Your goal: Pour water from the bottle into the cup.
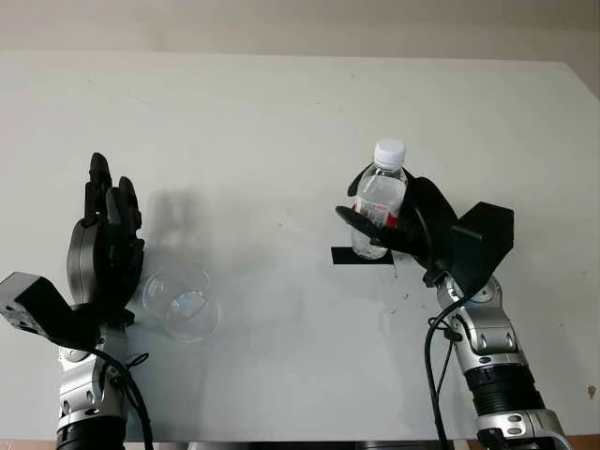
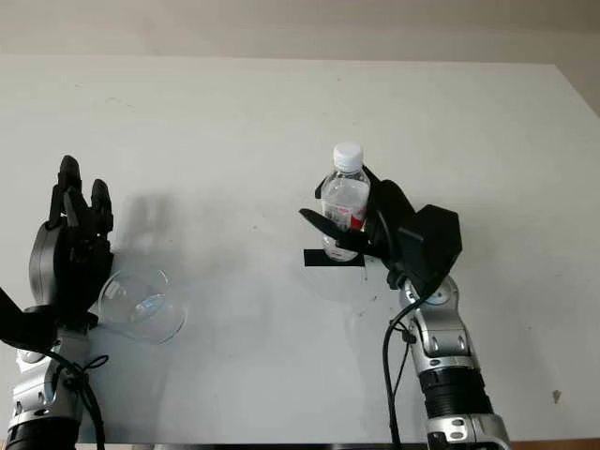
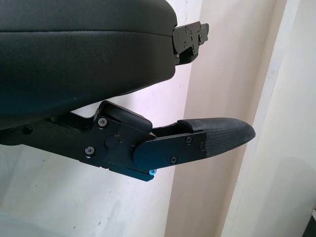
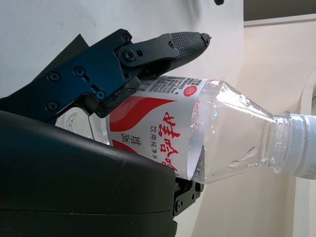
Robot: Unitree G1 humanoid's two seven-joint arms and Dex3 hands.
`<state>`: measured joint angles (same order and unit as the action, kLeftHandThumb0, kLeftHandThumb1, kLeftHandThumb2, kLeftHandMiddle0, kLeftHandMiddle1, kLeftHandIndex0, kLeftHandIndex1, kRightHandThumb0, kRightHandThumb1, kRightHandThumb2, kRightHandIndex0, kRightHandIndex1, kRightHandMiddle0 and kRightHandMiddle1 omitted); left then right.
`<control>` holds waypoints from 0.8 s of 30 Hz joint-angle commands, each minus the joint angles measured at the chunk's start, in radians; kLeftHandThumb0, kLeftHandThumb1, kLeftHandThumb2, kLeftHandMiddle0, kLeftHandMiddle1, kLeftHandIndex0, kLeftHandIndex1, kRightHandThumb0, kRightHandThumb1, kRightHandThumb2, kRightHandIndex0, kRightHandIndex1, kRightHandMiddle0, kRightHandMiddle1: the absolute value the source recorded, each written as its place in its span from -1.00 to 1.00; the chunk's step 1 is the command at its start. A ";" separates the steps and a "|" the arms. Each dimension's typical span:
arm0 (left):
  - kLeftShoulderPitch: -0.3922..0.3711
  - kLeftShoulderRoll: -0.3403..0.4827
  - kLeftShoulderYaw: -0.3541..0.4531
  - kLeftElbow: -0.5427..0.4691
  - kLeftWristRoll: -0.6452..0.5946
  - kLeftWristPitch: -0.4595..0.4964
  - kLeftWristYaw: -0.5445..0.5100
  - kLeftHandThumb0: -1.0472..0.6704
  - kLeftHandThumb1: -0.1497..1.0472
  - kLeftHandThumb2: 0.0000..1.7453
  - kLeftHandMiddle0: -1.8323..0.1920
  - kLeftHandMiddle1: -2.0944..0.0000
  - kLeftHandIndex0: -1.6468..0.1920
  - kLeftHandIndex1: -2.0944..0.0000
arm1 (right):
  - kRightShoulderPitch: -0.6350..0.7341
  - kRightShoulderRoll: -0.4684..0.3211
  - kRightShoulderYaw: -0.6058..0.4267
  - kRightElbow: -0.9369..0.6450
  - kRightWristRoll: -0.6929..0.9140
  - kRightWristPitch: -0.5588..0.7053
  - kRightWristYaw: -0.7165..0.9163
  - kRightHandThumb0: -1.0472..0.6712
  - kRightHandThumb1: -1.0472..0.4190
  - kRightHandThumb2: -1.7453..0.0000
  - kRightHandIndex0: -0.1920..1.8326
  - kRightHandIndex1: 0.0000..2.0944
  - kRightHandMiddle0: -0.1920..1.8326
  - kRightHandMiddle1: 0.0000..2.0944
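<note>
Cup point(image 1: 182, 301), a clear thin-walled tumbler, sits nearest on the white table point(image 1: 281, 122) at about eight o'clock, standing upright so its mouth faces up. Just at its nine o'clock side the left hand point(image 1: 105, 246) stands open, holding nothing; whether it touches the rim I cannot tell. Farther out, at about three o'clock, the right hand point(image 1: 398, 225) has its fingers wrapped around the labelled middle of the bottle point(image 1: 380, 199), which stands upright over a black mark point(image 1: 362, 256) on the table. Its white cap point(image 1: 390, 150) looks to be on, so nothing pours yet. That bottle seems mostly empty, hence light, and its soft plastic wall will likely dent and slip under a hard squeeze; the label band is the sensible hold. Light and upright, the cup would likely skid or tip at a nudge.
</note>
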<state>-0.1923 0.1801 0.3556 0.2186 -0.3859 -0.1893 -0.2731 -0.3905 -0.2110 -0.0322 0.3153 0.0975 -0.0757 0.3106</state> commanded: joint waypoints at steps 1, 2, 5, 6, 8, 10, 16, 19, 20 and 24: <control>0.024 0.002 0.003 0.016 0.001 0.008 0.000 -0.67 1.00 -0.32 1.00 0.98 1.00 1.00 | 0.029 0.006 -0.001 0.022 0.004 0.020 0.003 -0.39 -1.00 0.59 0.10 1.00 -0.21 1.00; 0.024 0.003 0.003 0.017 0.000 0.009 -0.002 -0.67 1.00 -0.32 1.00 0.98 1.00 1.00 | 0.031 0.007 -0.003 0.020 0.008 0.024 0.005 -0.39 -1.00 0.59 0.09 1.00 -0.21 1.00; 0.021 0.006 0.003 0.021 0.004 0.009 -0.001 -0.68 1.00 -0.33 1.00 0.98 1.00 1.00 | 0.033 0.009 -0.006 0.015 0.020 0.035 0.014 -0.37 -1.00 0.58 0.10 1.00 -0.21 1.00; 0.020 0.006 0.002 0.021 0.006 0.007 0.000 -0.68 1.00 -0.33 1.00 0.98 1.00 1.00 | 0.035 0.010 -0.007 0.003 0.025 0.051 0.014 -0.38 -1.00 0.58 0.10 1.00 -0.20 1.00; 0.018 0.006 0.002 0.022 0.008 0.006 0.002 -0.68 1.00 -0.33 1.00 0.98 1.00 1.00 | 0.038 0.011 -0.008 -0.014 0.034 0.076 0.017 -0.38 -1.00 0.58 0.09 1.00 -0.20 1.00; 0.016 0.007 0.002 0.027 0.005 -0.001 -0.005 -0.68 1.00 -0.33 1.00 0.98 1.00 1.00 | 0.040 0.008 -0.008 -0.032 0.044 0.109 0.026 -0.39 -1.00 0.58 0.09 1.00 -0.19 1.00; 0.012 0.009 -0.001 0.029 0.008 0.001 0.001 -0.68 1.00 -0.34 1.00 0.97 1.00 1.00 | 0.048 -0.018 0.000 -0.088 0.059 0.190 0.085 -0.47 -1.00 0.71 -0.06 1.00 -0.36 1.00; 0.012 0.010 0.000 0.033 0.001 0.000 -0.007 -0.68 1.00 -0.33 1.00 0.98 1.00 1.00 | 0.055 -0.009 -0.012 -0.089 0.075 0.191 0.094 -0.51 -1.00 0.86 -0.43 1.00 -0.66 0.96; 0.011 0.010 0.000 0.035 0.002 0.000 -0.007 -0.68 1.00 -0.33 1.00 0.98 1.00 1.00 | 0.057 -0.006 -0.016 -0.088 0.081 0.190 0.095 -0.51 -0.99 0.88 -0.50 1.00 -0.70 0.92; 0.013 0.006 -0.002 0.033 0.005 0.001 -0.003 -0.68 1.00 -0.33 1.00 0.98 1.00 1.00 | 0.064 -0.014 -0.018 -0.073 0.081 0.171 0.108 -0.54 -0.93 0.94 -0.75 0.58 -0.77 0.43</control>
<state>-0.1951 0.1916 0.3552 0.2311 -0.3843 -0.1889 -0.2765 -0.3493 -0.2156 -0.0499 0.2276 0.1810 0.1010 0.4144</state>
